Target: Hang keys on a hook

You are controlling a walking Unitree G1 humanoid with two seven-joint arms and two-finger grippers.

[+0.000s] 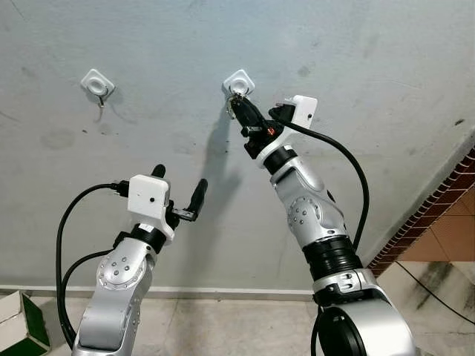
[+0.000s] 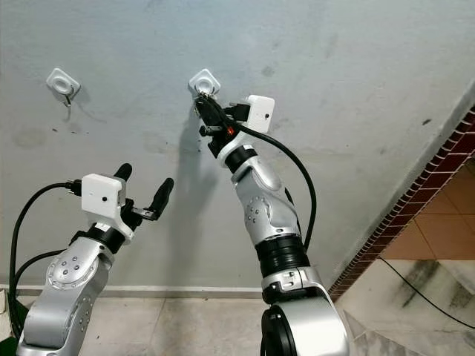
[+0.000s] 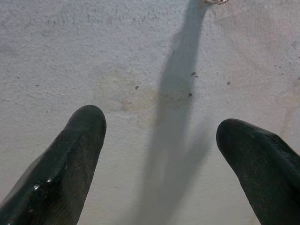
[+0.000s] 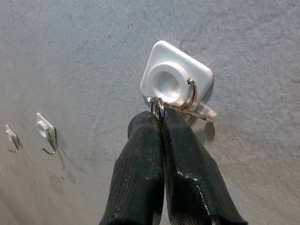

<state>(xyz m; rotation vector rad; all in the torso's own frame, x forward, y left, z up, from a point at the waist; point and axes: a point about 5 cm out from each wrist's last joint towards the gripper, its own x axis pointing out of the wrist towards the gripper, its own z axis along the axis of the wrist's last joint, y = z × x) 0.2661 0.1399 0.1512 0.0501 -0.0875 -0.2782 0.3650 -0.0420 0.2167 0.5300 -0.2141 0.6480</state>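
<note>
Right, your right gripper (image 4: 161, 123) is up against the grey plaster wall (image 1: 386, 67), black fingers clenched on the silver metal key ring (image 4: 158, 104), holding it just under the white square adhesive hook (image 4: 176, 79) so the ring can slip over its wire prong. Ring touches the hook's base; whether it's actually threaded on, can't tell. Keys themselves are partly hidden behind the fingers. Your left gripper (image 1: 180, 194) hovers lower down the wall, fingers spread, holding nothing, kept out of the way. A second white hook (image 1: 98, 83) sits bare, well apart toward the wall's left side.
</note>
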